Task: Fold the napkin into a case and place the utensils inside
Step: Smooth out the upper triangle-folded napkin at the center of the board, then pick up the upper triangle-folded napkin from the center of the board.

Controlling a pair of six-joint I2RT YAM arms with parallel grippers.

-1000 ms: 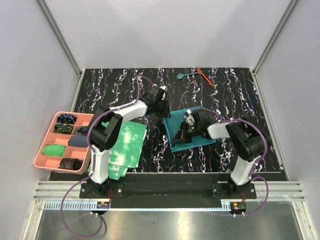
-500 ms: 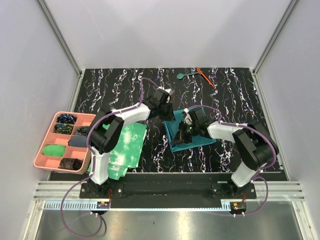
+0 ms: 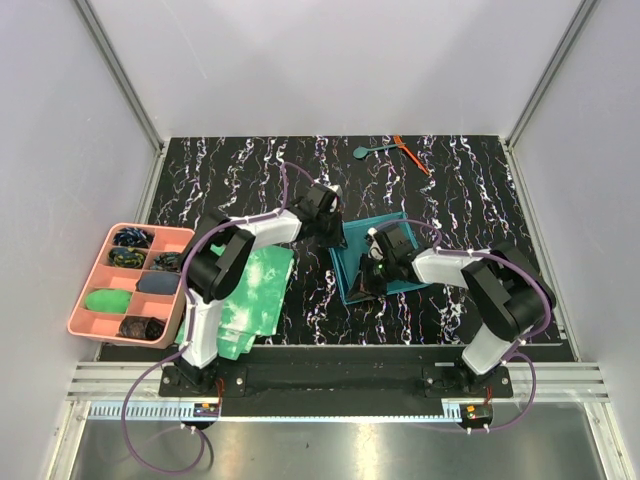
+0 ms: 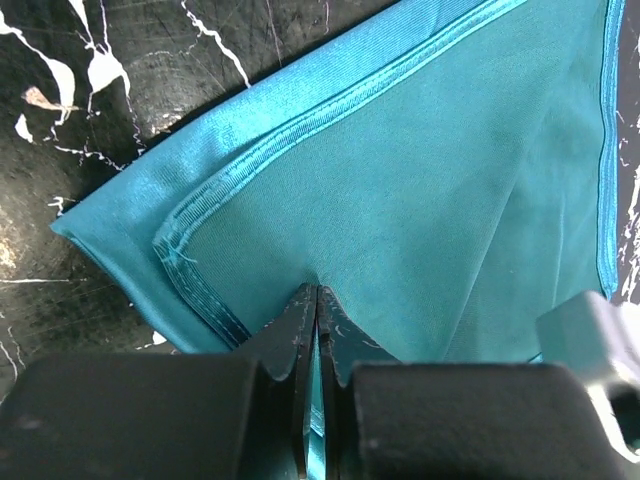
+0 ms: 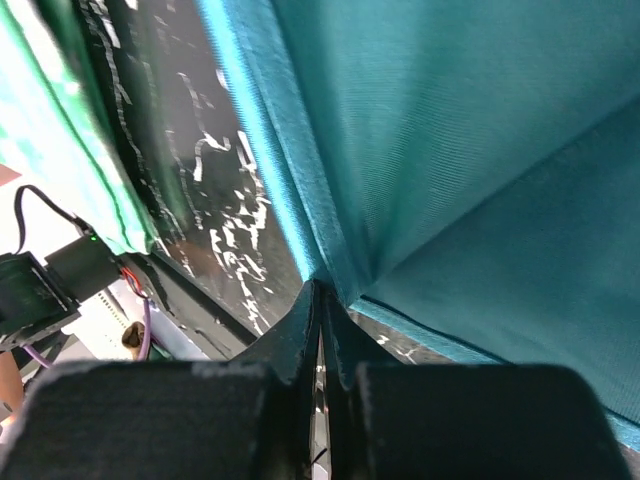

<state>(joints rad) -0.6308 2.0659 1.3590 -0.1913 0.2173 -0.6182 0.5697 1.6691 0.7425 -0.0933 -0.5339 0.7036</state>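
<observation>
Dark teal square cloth napkin (image 3: 350,265) lies on the black marbled surface (image 3: 240,170). Left claw (image 4: 317,300) pinches its far corner, right claw (image 5: 320,298) its near corner.

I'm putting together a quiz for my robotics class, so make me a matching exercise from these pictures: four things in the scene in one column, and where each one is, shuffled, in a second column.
Things:
1. napkin
2. teal spoon
3. pink tray
4. tie-dye cloth

Places:
A. at the far edge, beside the orange-red utensil
B. far left, small items in its compartments
C. pinched by the left gripper and the right gripper
D. lying flat next to the left arm

Pairs: 1-C, 2-A, 3-B, 4-D
</observation>
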